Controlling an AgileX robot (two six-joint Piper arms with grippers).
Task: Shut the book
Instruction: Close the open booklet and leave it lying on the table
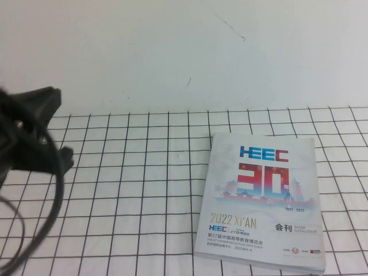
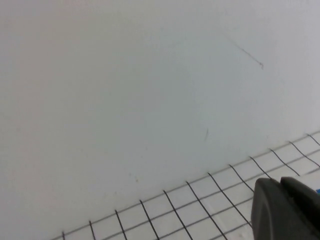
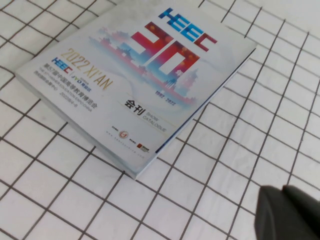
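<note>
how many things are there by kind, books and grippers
book: 1, closed, flat on the grid table
grippers: 2, left gripper at the table's left side, away from the book; right gripper over the grid beside the book, not touching it
total: 3

White table (image 1: pixel 126 172) with black grid; plain white wall (image 1: pixel 172 46) behind.

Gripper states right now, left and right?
Left gripper: at the table's left side, cannot tell.
Right gripper: near the book, cannot tell.
</note>
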